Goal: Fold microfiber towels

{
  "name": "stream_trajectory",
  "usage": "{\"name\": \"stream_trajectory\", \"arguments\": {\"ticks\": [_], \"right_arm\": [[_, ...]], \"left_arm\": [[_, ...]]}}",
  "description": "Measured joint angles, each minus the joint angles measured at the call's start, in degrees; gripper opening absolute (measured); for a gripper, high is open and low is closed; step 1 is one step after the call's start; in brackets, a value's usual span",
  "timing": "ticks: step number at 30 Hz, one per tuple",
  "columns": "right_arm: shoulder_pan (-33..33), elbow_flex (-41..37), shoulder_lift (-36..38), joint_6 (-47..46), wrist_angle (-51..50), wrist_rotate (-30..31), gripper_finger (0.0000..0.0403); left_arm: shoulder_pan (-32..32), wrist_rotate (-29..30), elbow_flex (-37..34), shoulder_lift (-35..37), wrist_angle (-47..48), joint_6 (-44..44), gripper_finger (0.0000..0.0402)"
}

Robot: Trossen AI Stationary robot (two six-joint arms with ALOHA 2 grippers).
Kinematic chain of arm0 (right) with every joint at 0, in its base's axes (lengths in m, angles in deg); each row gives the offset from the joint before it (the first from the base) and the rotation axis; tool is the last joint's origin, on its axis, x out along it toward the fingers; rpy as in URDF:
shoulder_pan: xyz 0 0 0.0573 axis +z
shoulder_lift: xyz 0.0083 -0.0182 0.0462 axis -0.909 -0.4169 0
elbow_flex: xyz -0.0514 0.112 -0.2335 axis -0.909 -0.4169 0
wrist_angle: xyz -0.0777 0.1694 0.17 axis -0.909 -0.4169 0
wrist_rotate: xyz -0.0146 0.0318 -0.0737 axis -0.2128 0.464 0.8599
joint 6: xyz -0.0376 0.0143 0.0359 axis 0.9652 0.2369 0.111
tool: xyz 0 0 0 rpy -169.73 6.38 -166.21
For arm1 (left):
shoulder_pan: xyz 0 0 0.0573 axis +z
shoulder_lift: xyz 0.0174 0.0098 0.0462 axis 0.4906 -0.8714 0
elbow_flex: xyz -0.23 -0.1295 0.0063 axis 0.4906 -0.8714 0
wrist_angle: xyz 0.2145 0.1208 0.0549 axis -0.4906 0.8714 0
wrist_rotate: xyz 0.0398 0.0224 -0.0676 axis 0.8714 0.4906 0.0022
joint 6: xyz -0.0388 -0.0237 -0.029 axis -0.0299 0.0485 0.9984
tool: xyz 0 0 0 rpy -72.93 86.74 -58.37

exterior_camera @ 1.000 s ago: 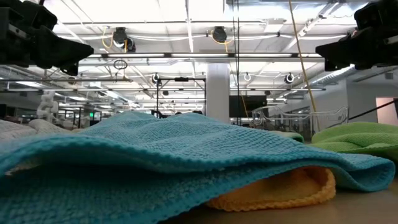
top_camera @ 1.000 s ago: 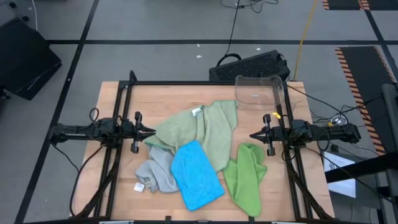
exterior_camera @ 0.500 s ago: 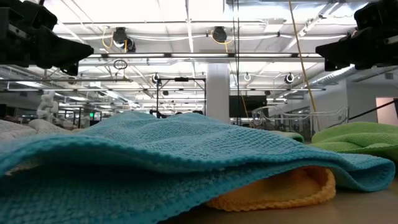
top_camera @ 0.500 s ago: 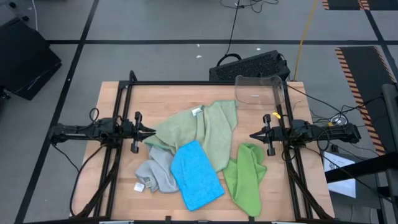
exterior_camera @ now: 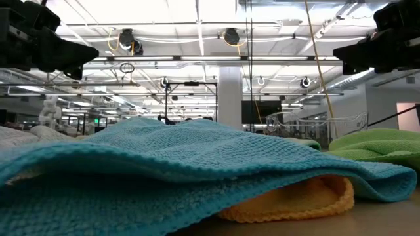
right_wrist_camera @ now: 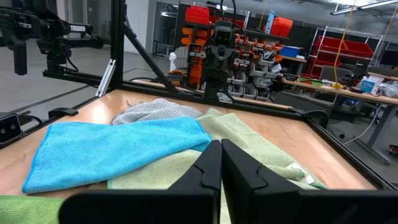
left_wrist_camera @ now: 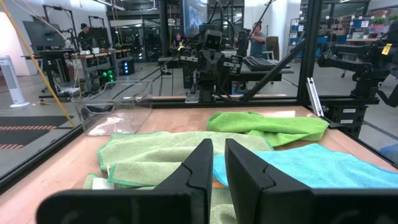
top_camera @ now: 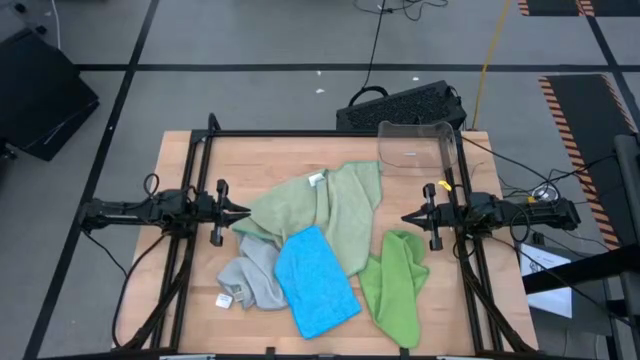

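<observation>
Several microfiber towels lie heaped in the middle of the wooden table (top_camera: 200, 160). A sage green one (top_camera: 325, 205) is spread at the back, and a bright blue one (top_camera: 315, 280) lies over it at the front. A grey one (top_camera: 250, 275) sits at the front left and a lime green one (top_camera: 395, 280) at the front right. An orange one (exterior_camera: 295, 200) peeks out under the blue in the low view. My left gripper (top_camera: 245, 212) hovers level at the pile's left edge, a narrow gap between its fingers (left_wrist_camera: 218, 149). My right gripper (top_camera: 405, 217) hovers level at the right, shut (right_wrist_camera: 221, 146).
A clear plastic bin (top_camera: 415, 150) stands at the table's back right corner. A black metal frame (top_camera: 205, 140) runs along the table's sides. A small white tag (top_camera: 224, 299) lies by the grey towel. Bare wood shows at the back left.
</observation>
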State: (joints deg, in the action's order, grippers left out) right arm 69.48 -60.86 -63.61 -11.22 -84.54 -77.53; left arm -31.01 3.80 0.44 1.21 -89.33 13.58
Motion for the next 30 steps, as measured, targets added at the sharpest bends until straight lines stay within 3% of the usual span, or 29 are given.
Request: {"name": "stream_trajectory", "arguments": {"ticks": [10, 16, 30], "right_arm": [[-0.02, 0.00, 0.02, 0.46, 0.02, 0.00, 0.0000], [0.00, 0.00, 0.02, 9.09, 0.02, 0.00, 0.0000], [-0.02, 0.00, 0.00, 8.25, 0.02, 0.00, 0.0000]], "left_arm": [[-0.01, 0.00, -0.01, 0.01, 0.00, -0.01, 0.0047], [0.00, 0.00, 0.00, 0.00, -0.02, -0.02, 0.0047], [-0.01, 0.00, -0.01, 0.00, -0.01, -0.02, 0.0047]]}}
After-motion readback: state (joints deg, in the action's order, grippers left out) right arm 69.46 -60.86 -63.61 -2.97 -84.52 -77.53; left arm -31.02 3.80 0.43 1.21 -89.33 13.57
